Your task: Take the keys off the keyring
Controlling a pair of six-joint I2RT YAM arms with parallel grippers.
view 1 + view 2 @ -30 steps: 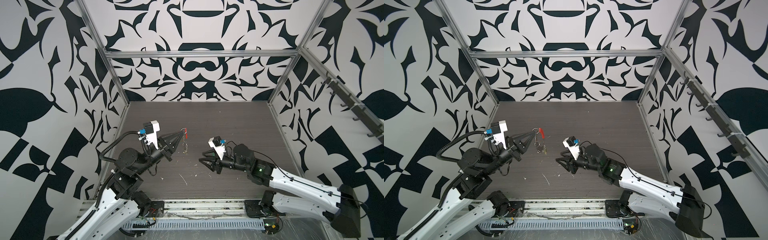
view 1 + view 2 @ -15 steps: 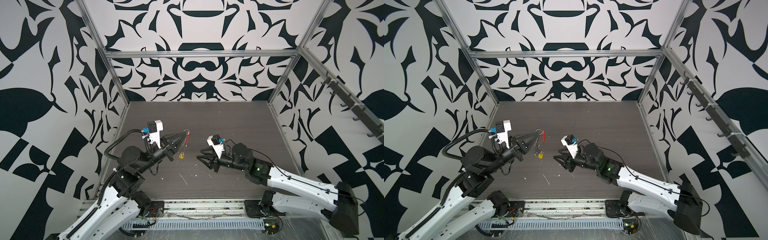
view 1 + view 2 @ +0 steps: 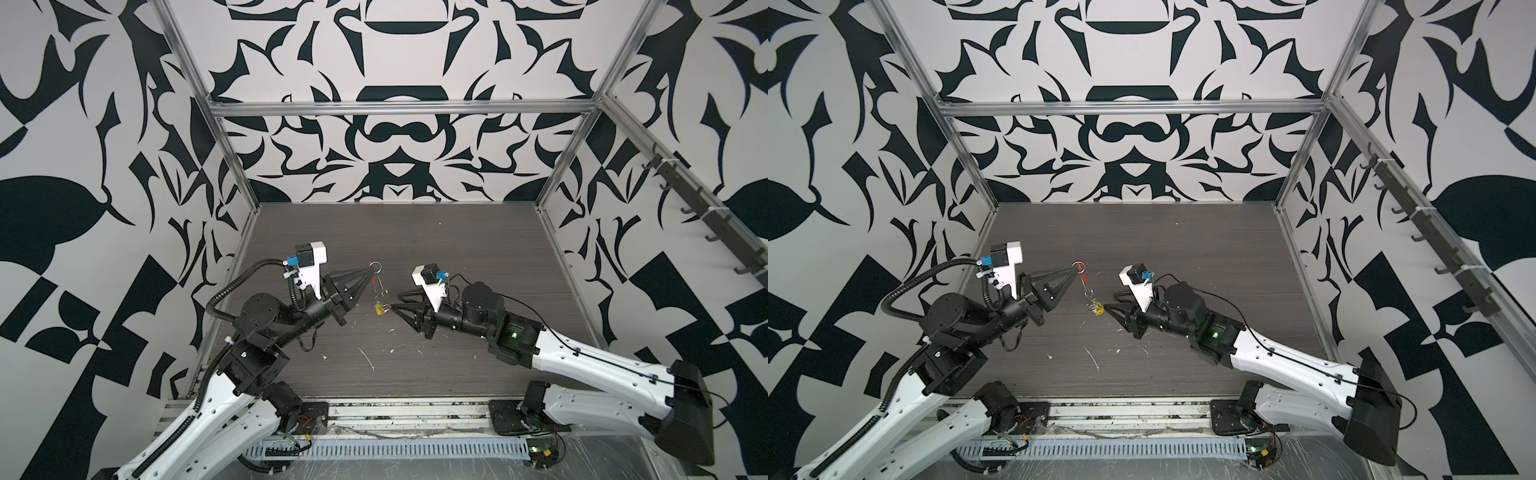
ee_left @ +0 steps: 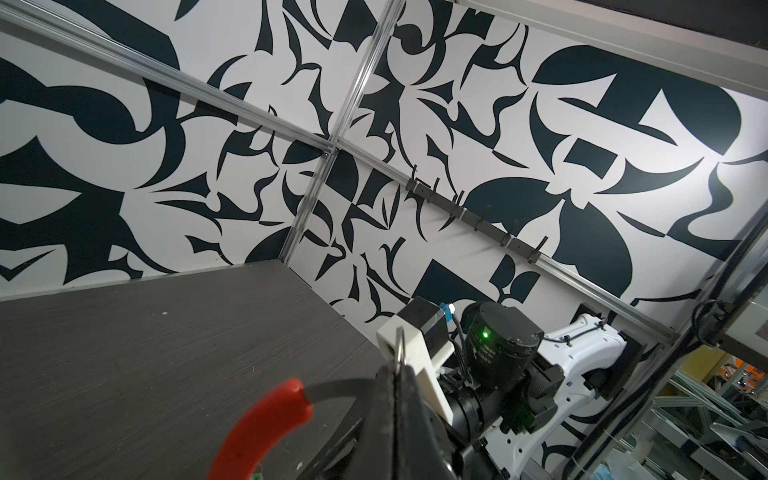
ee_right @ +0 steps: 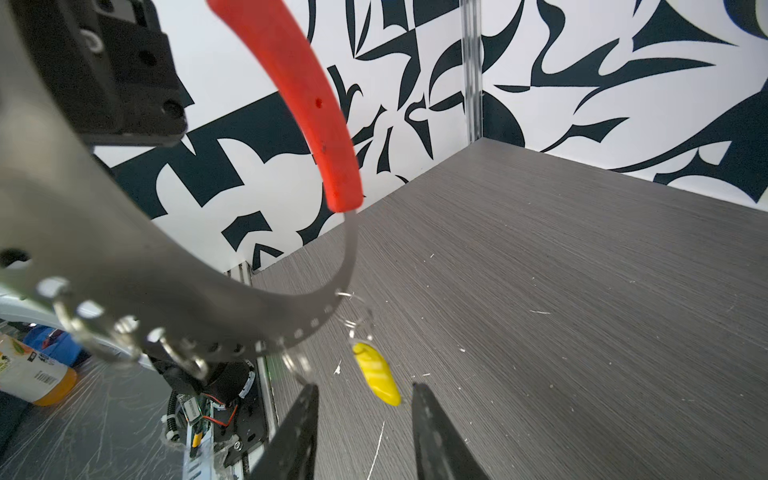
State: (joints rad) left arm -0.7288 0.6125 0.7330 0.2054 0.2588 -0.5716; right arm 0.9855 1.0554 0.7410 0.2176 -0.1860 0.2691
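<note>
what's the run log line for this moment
left gripper: shut on keyring | right gripper: open, just short of yellow key | yellow key: on keyring

Table (image 3: 415, 232): bare and passable behind the arms and out to the patterned walls (image 3: 395, 166). Gap between left gripper (image 3: 371, 269) and right gripper (image 3: 395, 302): obstructed by the hanging keyring (image 5: 187, 291); yellow key (image 5: 376, 372) hangs just beyond the right gripper's parted fingers, apparently untouched.

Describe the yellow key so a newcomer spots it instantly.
Over the dark wood-grain tabletop, the left hand holds a thin grey perforated metal hoop. A yellow oblong plastic tag dangles from it, just in front of the open right hand: the only yellow piece on it.
</note>
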